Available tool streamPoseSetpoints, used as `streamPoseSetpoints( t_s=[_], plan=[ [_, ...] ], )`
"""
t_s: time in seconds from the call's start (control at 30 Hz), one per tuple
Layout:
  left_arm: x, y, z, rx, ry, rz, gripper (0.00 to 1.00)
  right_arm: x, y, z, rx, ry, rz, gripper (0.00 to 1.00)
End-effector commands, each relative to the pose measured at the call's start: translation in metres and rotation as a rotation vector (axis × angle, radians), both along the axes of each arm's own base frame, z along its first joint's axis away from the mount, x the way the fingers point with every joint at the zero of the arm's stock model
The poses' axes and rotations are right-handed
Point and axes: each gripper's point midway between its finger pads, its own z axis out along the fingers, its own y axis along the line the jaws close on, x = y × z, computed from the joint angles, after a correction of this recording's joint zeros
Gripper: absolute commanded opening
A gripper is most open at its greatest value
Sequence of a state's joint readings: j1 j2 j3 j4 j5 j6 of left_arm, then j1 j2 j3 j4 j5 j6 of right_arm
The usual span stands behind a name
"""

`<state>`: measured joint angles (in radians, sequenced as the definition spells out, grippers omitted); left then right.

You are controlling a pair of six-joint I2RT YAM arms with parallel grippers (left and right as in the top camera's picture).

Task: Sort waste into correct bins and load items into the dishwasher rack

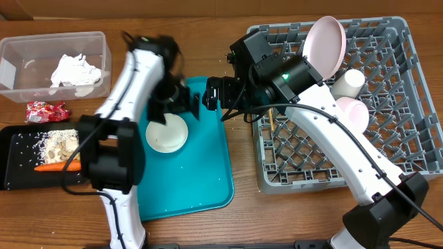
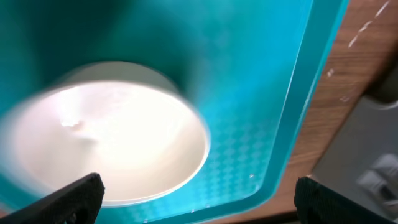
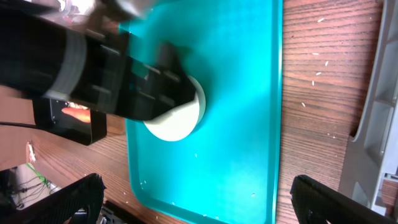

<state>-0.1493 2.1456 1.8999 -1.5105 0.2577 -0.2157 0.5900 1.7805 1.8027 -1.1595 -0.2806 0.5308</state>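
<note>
Left hand (image 2: 199, 191) and right hand (image 3: 196, 190) both spread wide near one white bowl (image 2: 106, 143) on one teal tray (image 1: 214, 181).

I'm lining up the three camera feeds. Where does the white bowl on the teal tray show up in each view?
Overhead: the white bowl sits left of centre, on the teal tray.
Left wrist: it fills the left half, blurred.
Right wrist: it is centre-left, partly hidden behind the left arm.
Shared landmark: the teal tray, under the bowl in all three views.
</note>
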Motion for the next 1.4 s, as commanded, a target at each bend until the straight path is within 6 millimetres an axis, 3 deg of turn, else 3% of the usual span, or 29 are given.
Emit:
streamPoseSetpoints(
  t_s=[0.0, 0.13, 0.23, 0.4, 0.47, 0.7, 0.8, 1.0, 1.2, 1.27, 1.37],
  plan=[
    [0.021, 0.021, 0.039, -0.009, -0.069, 0.1, 1.0, 0.002, 0.0, 0.003, 0.005, -0.008, -0.007, 1.0],
    [0.039, 0.055, 0.086, 0.024, -0.175, 0.202, 1.0, 0.002, 0.0, 0.003, 0.005, -0.008, -0.007, 1.0],
    [0.049, 0.089, 0.105, 0.052, -0.247, 0.302, 1.0, 0.002, 0.0, 0.003, 0.005, -0.008, -0.007, 1.0],
    [0.043, 0.164, 0.111, 0.13, -0.23, 0.624, 1.0, 0.002, 0.0, 0.003, 0.005, -0.008, -0.007, 1.0],
    [0.037, 0.191, 0.11, 0.136, -0.228, 0.668, 1.0, 0.001, 0.0, 0.003, 0.006, -0.006, -0.009, 1.0],
    [0.011, 0.268, 0.11, 0.158, -0.251, 0.696, 1.0, 0.009, 0.031, 0.019, 0.14, -0.044, 0.0, 1.0],
    [0.002, 0.287, 0.11, 0.165, -0.247, 0.748, 1.0, 0.0, 0.049, 0.008, 0.057, -0.133, 0.106, 1.0],
    [-0.012, 0.311, 0.11, 0.174, -0.242, 0.817, 1.0, -0.024, 0.087, -0.048, -0.251, -0.283, 0.24, 1.0],
    [-0.015, 0.316, 0.109, 0.179, -0.246, 0.8, 1.0, -0.058, 0.14, -0.117, -0.356, -0.332, 0.542, 1.0],
    [-0.015, 0.315, 0.11, 0.176, -0.254, 0.764, 1.0, -0.067, 0.15, -0.132, -0.383, -0.356, 0.635, 1.0],
    [-0.014, 0.314, 0.109, 0.176, -0.255, 0.743, 1.0, -0.062, 0.154, -0.15, -0.45, -0.405, 0.671, 1.0]
  ],
)
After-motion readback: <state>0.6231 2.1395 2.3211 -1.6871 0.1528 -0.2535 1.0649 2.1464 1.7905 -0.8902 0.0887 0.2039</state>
